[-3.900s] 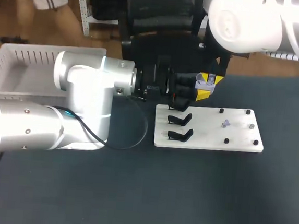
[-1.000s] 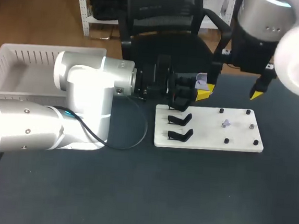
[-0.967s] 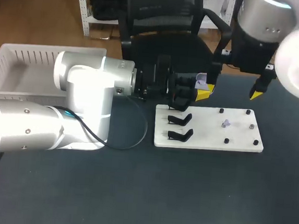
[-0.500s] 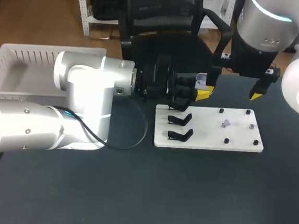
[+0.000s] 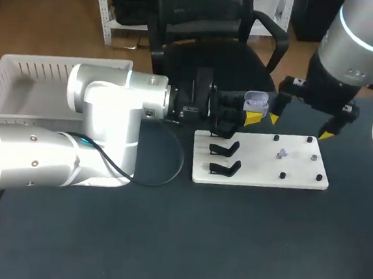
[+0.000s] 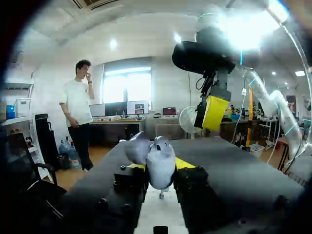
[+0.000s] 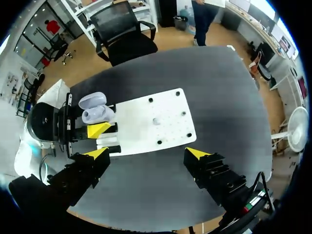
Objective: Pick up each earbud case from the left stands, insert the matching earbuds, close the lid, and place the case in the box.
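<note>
Beside the board, left fingers pinch the open case, lid up. Right fingers hang spread wide above the board. Advised: centre them over the earbud, descend plumb, close gently, keeping clear of the pegs.

Left arm comes in from the left side, forearm lying level and low, wrist stretched out toward the right. Left gripper points sideways, fingers pressed on both sides of the earbud case. Right arm comes in from the far right corner. Right gripper points straight down, raised, yellow tips spread wide apart.
</note>
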{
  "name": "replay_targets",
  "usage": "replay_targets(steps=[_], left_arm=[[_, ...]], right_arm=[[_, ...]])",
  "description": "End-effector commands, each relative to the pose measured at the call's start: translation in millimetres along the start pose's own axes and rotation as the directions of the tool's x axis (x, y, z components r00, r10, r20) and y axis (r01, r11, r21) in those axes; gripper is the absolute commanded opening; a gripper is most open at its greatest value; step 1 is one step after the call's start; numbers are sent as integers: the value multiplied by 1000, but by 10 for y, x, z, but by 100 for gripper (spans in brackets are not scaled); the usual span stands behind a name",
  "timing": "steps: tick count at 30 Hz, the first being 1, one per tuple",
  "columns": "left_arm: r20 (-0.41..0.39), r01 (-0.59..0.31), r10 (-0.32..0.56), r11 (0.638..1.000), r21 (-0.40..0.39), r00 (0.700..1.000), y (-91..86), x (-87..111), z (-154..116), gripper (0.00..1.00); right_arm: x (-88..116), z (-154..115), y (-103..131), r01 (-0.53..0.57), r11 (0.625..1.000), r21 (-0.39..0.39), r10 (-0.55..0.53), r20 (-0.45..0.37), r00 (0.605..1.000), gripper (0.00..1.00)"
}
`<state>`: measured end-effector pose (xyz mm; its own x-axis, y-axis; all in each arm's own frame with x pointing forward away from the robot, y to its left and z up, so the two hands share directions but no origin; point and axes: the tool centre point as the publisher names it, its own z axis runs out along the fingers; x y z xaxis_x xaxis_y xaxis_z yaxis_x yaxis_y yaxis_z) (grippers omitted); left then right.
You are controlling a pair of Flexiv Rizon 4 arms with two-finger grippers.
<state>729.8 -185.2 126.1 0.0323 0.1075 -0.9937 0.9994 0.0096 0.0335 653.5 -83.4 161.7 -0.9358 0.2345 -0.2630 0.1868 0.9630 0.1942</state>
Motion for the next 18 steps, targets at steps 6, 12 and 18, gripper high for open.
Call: replay_targets(steps=[6,12,18], left_arm=[[4,-3,4,1000,-8,1000,-21,6,-2,0],[4,-3,4,1000,-8,1000,-21,6,-2,0],[4,-3,4,1000,-8,1000,-21,6,-2,0]], right_arm=[[-30,515,-278,-51,998,-27,51,-10,999,100],[-52,731,-278,-66,997,-37,65,-11,998,100],[-103,931,-271,-74,996,-53,73,-10,997,94]])
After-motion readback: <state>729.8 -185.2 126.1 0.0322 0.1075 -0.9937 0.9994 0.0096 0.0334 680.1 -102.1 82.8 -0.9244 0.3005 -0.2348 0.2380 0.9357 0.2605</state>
